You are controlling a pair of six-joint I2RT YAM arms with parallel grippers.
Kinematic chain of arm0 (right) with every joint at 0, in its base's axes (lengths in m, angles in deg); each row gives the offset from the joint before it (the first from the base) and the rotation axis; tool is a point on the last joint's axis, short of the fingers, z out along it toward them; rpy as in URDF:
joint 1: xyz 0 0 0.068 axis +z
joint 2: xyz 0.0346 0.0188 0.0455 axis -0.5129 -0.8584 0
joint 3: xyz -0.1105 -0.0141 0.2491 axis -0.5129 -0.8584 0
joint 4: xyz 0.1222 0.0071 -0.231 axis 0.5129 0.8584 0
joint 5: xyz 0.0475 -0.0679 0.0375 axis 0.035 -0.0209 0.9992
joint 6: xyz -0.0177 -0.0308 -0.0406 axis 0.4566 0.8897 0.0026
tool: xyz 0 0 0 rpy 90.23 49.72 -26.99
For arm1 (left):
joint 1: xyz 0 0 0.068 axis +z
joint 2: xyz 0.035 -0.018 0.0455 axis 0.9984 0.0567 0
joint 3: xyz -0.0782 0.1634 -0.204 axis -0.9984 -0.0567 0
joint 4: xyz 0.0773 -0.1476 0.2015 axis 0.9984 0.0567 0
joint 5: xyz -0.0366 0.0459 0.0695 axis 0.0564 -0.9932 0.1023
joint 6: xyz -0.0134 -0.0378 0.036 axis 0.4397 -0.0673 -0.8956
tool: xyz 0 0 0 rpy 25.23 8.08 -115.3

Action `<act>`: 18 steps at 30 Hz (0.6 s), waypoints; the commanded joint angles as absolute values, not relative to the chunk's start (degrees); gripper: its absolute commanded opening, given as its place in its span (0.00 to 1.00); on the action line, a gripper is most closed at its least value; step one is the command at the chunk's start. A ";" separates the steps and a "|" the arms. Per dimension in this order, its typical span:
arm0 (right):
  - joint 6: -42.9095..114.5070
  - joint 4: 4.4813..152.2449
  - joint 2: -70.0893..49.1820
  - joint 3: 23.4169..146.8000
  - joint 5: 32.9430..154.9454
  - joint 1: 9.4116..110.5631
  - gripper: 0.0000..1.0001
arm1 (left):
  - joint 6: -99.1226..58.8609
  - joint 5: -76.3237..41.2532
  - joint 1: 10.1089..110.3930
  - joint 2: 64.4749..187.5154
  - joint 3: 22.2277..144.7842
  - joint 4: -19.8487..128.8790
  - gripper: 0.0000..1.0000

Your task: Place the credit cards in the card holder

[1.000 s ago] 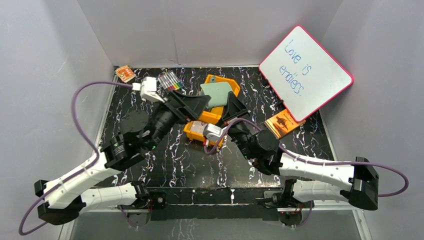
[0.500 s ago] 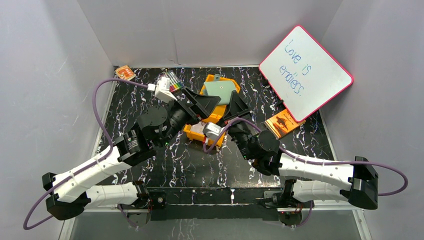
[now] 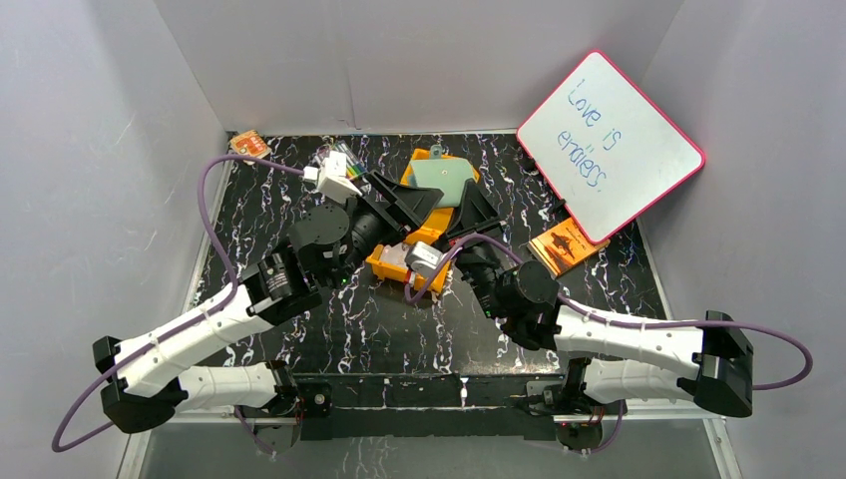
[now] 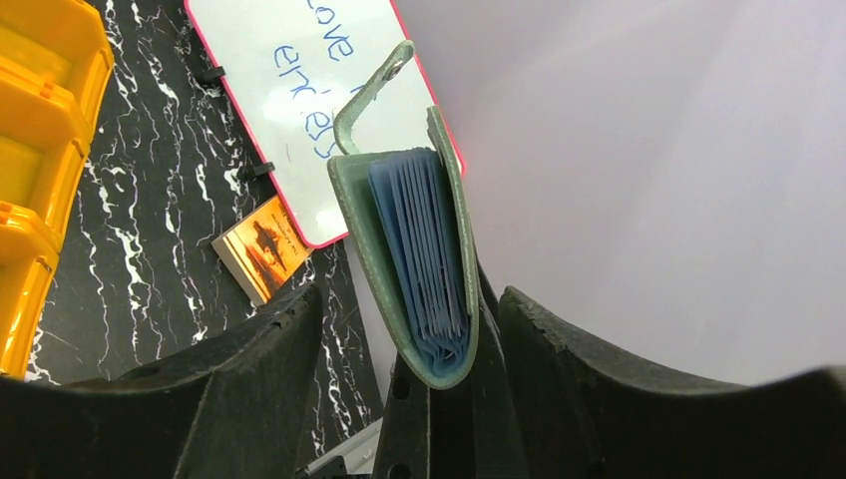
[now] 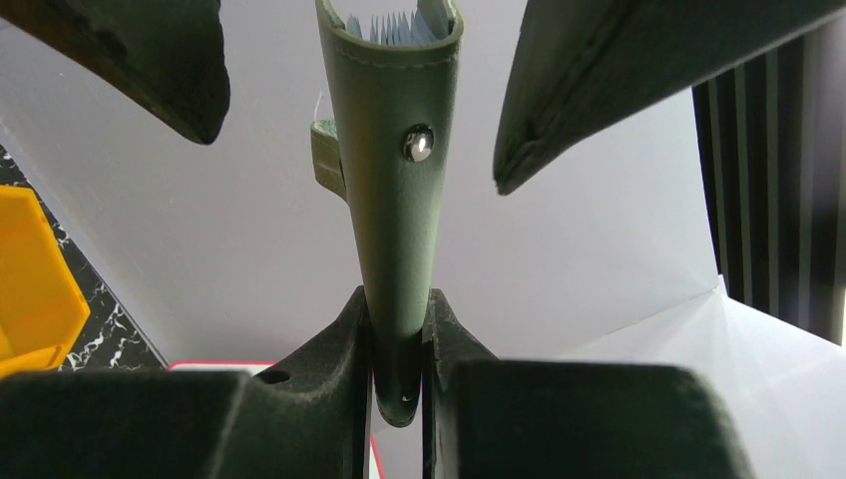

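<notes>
Near card holder [image 3: 444, 183], whiteboard [image 3: 611, 145]: "Love is endless"

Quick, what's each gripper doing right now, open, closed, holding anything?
Left gripper: open, straddling the card holder without gripping it.
Right gripper: closed on the card holder.

Left claw [image 4: 409, 299] agape, right claw [image 5: 397, 299] clamped.

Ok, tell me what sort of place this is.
Probably a robot test booth: plain white walls boxing in a black marbled tabletop, with staged props like a whiteboard and an orange tray.
</notes>
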State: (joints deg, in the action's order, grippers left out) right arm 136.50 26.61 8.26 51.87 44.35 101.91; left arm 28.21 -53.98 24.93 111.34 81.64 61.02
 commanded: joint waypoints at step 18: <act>138.41 19.20 8.80 54.04 43.09 103.28 0.00 | 28.03 -57.06 25.05 112.21 83.87 58.27 0.38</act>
State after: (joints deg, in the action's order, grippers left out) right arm 138.01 25.28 7.58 51.89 43.85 102.74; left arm 28.73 -54.59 24.93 112.72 82.34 60.26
